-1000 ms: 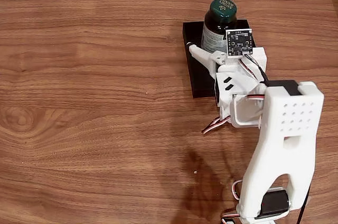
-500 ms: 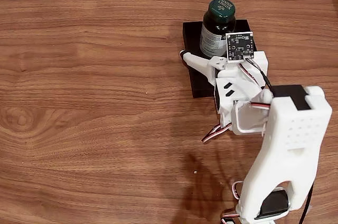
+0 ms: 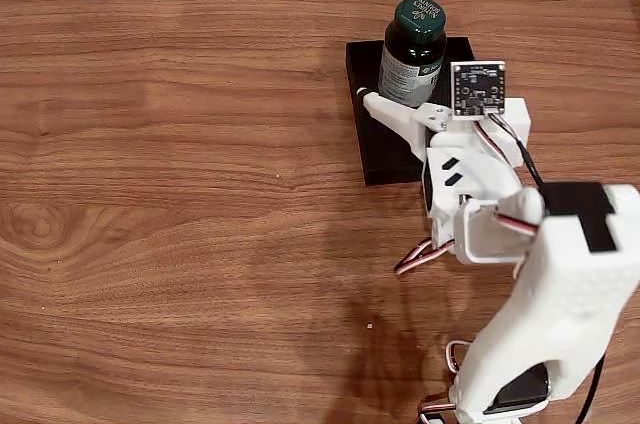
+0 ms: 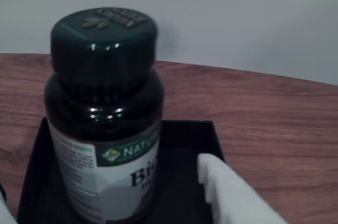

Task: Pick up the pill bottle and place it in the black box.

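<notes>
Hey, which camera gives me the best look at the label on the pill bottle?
The wrist view: the pill bottle is close, and its white and green label faces the lens, though the print is blurred and cut off at the bottom. In the fixed view the pill bottle is small and seen from above, showing the cap and a good part of the label.

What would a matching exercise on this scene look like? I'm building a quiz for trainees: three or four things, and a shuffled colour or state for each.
Things:
1. pill bottle
2. black box
3. gripper
4. table

Descriptions:
A. brown wood grain, bearing everything
B. white fingers spread apart, no grip on anything
C. upright, green cap on top
D. shallow dark tray under the bottle

Pairs: 1-C, 2-D, 3-B, 4-A
</notes>
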Robot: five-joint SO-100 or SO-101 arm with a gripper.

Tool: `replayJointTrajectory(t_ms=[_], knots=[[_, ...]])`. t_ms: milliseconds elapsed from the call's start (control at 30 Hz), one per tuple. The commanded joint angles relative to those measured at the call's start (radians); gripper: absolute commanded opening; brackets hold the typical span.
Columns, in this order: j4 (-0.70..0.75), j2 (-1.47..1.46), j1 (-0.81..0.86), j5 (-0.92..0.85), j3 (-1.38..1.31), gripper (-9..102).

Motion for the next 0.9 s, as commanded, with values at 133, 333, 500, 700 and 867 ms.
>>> replayJointTrajectory(t_ms=[133,333,500,700,867], knots=[[0.018,0.407,0.005,-0.037,0.207,46],[0.350,0.756,-0.026,-0.091,0.288,44],[0.399,0.805,-0.055,-0.091,0.310,42],[0.433,0.891,-0.063,-0.086,0.382,42],[0.499,0.991,-0.094,-0.101,0.426,42]])
